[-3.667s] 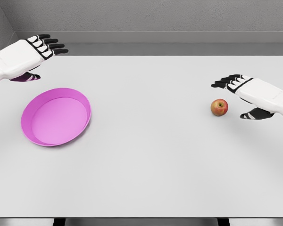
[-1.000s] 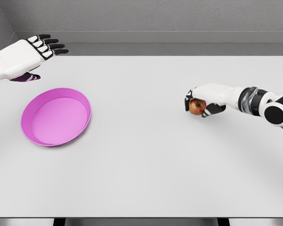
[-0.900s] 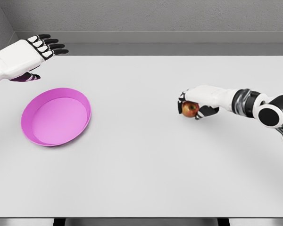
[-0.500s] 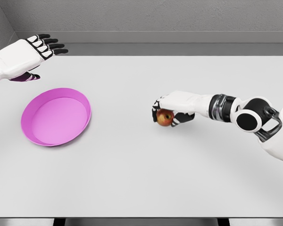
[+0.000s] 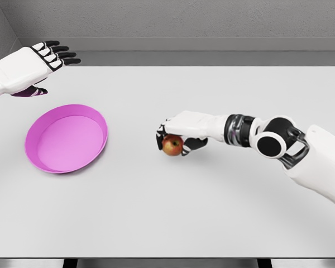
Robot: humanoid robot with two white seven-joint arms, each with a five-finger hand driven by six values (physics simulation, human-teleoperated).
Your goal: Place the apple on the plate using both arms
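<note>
Apple (image 5: 171, 146) under right hand's (image 5: 184, 129) curled fingers (image 5: 161, 132)

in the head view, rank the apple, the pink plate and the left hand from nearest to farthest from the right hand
1. apple: held under the right hand, near the table's middle.
2. pink plate: on the table's left side, well apart from the right hand.
3. left hand: open, hovering at the far left corner, beyond the plate.
</note>
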